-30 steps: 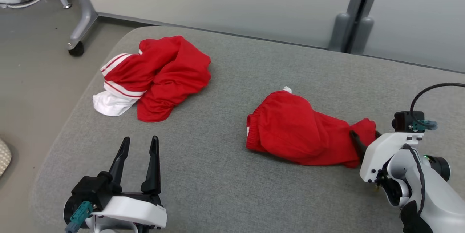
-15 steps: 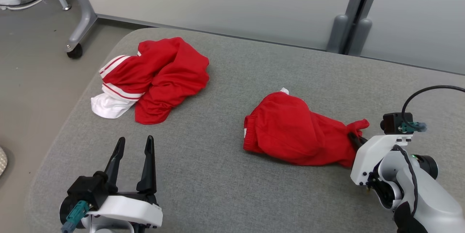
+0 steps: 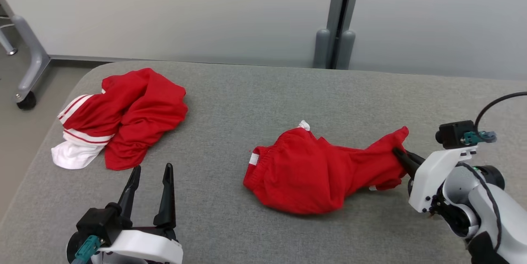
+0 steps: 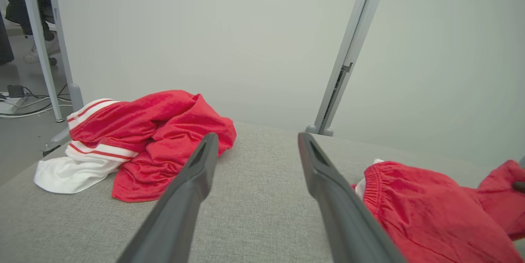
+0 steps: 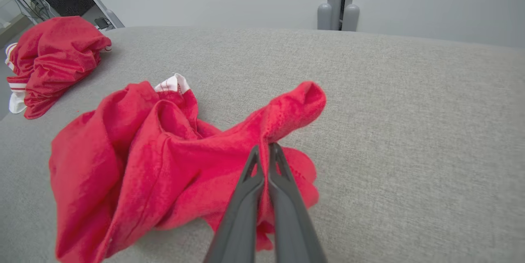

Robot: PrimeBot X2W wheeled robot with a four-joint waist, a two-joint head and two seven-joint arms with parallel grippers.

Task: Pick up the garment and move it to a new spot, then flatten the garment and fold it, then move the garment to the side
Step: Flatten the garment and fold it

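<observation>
Stripes of white mark the red bundle (image 3: 123, 115) lying ahead and to the left of my left gripper (image 3: 152, 167), whose fingers stand wide apart with nothing between them. Off to its right, the red garment (image 3: 304, 177) lies crumpled on the grey padded surface (image 3: 247, 91). My right gripper (image 3: 396, 151) is pinched tight on the garment's right-hand end, with fabric bunched at its tips.

left hand (image 3: 152, 167) base cropped, garment (image 4: 430, 209) partly cropped

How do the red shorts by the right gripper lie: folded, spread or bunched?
Bunched: the red shorts lie crumpled in uneven creases, one corner pinched in the shut right gripper.
</observation>
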